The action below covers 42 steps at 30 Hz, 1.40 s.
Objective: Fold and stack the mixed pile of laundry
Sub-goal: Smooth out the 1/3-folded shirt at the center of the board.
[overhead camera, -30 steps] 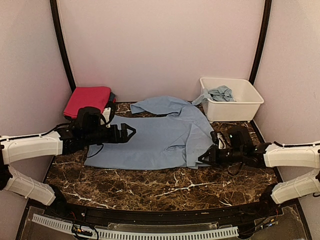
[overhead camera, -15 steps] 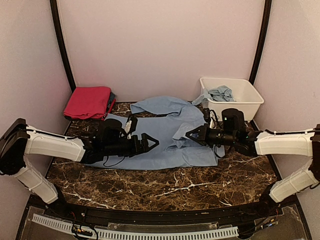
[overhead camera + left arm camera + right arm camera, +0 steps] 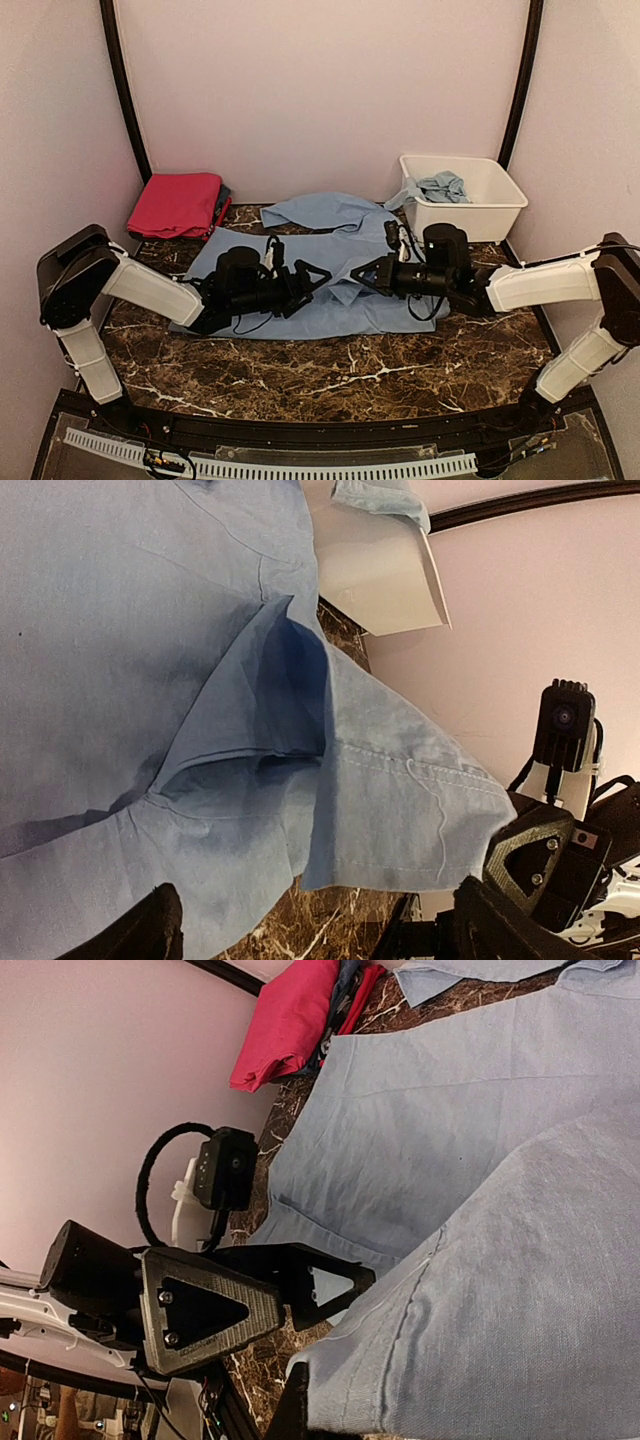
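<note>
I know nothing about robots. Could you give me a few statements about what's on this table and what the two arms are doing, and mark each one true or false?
1. The left gripper is open, with nothing in it. True.
2. The red cloth lies in the white tub. False: it sits folded at the back left of the table. The tub, at the back right, holds a pale blue cloth.
3. The right gripper is shut on an edge of the blue garment. True.
4. The blue garment is already folded into a small, neat stack. False: it lies spread across the middle of the table, with one side lifted towards the centre.
</note>
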### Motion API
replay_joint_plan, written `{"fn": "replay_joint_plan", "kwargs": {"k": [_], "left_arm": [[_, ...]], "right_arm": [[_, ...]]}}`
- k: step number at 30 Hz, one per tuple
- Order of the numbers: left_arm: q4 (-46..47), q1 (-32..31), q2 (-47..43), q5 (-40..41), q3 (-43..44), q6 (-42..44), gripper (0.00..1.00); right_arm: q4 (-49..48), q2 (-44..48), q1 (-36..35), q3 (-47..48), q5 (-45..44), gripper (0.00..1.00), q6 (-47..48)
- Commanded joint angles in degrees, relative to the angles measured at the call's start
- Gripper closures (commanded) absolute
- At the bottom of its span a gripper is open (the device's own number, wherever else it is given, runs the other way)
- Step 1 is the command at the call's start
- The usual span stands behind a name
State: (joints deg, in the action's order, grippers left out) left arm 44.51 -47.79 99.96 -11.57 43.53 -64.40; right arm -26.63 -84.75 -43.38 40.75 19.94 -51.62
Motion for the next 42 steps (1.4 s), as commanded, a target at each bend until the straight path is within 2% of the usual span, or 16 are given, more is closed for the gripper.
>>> {"fn": "replay_joint_plan", "kwargs": {"k": [1, 14, 17, 22, 27, 30, 32, 36, 39, 42], "left_arm": [[9.8, -0.1, 3.1, -2.4, 2.0, -6.7, 0.08], [18.0, -0.2, 8.0, -3.4, 2.4, -12.6, 0.26], [18.7, -0.2, 8.5, -3.8, 2.3, -13.6, 0.26], [19.9, -0.3, 8.9, -4.2, 1.5, -15.8, 0.19], [21.5, -0.6, 9.8, -3.9, 0.1, -18.7, 0.03], [24.3, -0.6, 10.8, -3.8, -0.2, -19.8, 0.02], [25.0, -0.6, 11.3, -4.4, 0.8, -20.1, 0.09], [26.6, -0.7, 12.0, -4.3, 1.6, -20.4, 0.28], [27.3, -0.7, 12.1, -3.3, 1.1, -20.5, 0.38], [28.1, -0.7, 12.3, -2.7, 0.4, -20.7, 0.53]], "right_arm": [[-5.3, -2.3, -1.1, 2.1, 0.4, 1.0, 1.3], [-11.5, -7.2, -3.6, 2.2, 1.0, 1.0, 2.5], [-11.2, -7.2, -3.6, 2.8, 0.3, 1.0, 3.5], [-9.2, -6.7, -3.6, 4.5, -0.9, 1.0, 6.4], [-9.8, -7.2, -3.6, 4.7, -0.8, 1.0, 7.1], [-9.9, -7.5, -3.6, 4.4, -0.3, 1.0, 7.2], [-10.2, -8.1, -3.8, 3.9, 0.2, 1.0, 7.2], [-11.0, -8.1, -4.1, 2.1, 0.0, 1.0, 7.2], [-11.0, -7.4, -4.1, 0.9, -0.3, 1.0, 7.1], [-11.3, -7.0, -4.2, -0.1, 0.1, 1.0, 6.9]]}}
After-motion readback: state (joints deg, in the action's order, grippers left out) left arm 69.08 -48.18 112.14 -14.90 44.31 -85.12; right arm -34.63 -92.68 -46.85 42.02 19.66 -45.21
